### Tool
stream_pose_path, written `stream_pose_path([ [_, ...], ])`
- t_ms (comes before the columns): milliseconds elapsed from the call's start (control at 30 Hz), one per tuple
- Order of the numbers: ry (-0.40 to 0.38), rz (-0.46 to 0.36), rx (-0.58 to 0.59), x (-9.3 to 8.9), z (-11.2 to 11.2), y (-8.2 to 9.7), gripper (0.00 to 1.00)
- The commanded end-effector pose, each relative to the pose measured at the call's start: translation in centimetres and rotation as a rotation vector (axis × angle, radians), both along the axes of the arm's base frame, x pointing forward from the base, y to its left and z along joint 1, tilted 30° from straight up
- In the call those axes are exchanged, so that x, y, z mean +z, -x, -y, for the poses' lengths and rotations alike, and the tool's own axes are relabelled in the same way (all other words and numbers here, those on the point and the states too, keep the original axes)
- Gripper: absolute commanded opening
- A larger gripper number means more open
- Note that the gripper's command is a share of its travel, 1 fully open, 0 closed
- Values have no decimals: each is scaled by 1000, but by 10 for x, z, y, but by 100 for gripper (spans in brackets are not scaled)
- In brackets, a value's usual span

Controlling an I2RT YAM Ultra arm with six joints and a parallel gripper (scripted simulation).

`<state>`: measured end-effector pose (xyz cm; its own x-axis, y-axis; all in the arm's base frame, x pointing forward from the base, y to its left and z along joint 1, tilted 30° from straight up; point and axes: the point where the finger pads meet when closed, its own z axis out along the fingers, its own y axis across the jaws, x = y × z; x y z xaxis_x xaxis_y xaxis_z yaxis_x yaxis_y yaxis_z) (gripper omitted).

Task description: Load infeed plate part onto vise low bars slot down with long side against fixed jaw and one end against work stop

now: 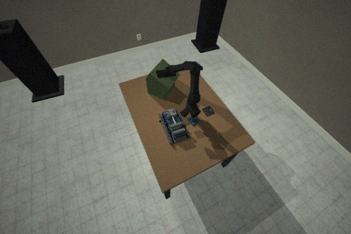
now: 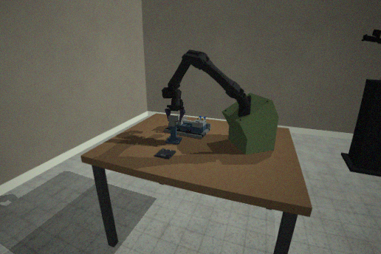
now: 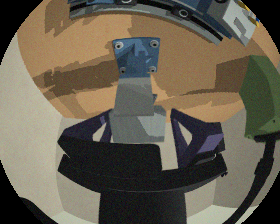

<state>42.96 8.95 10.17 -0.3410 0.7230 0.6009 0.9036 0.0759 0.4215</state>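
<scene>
The part, a light grey block (image 2: 173, 118) (image 3: 133, 129), sits on top of the blue V-block stand (image 1: 194, 122) (image 2: 173, 139) (image 3: 136, 65). My gripper (image 2: 175, 118) (image 3: 141, 120) points down over the stand, open, with one finger on each side of the part and visible gaps beside it in the wrist view. The direction of the milled slot is not clear. The vise (image 1: 175, 127) (image 2: 188, 128) stands beside the stand; its nearer side shows at the top of the wrist view. Its jaws, low bars and work stop are too small to tell apart.
The dark infeed plate (image 1: 208, 111) (image 2: 165, 153) lies on the wooden table (image 1: 149, 133) (image 2: 221, 174), beside the stand. The green arm base (image 1: 158, 87) (image 2: 255, 130) (image 3: 263, 95) stands at one end of the table.
</scene>
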Motion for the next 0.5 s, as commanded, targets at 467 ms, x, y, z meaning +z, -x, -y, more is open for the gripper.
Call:
stream_pose_path([
  [467, -145, 14, 61, 14, 7, -5, 81],
])
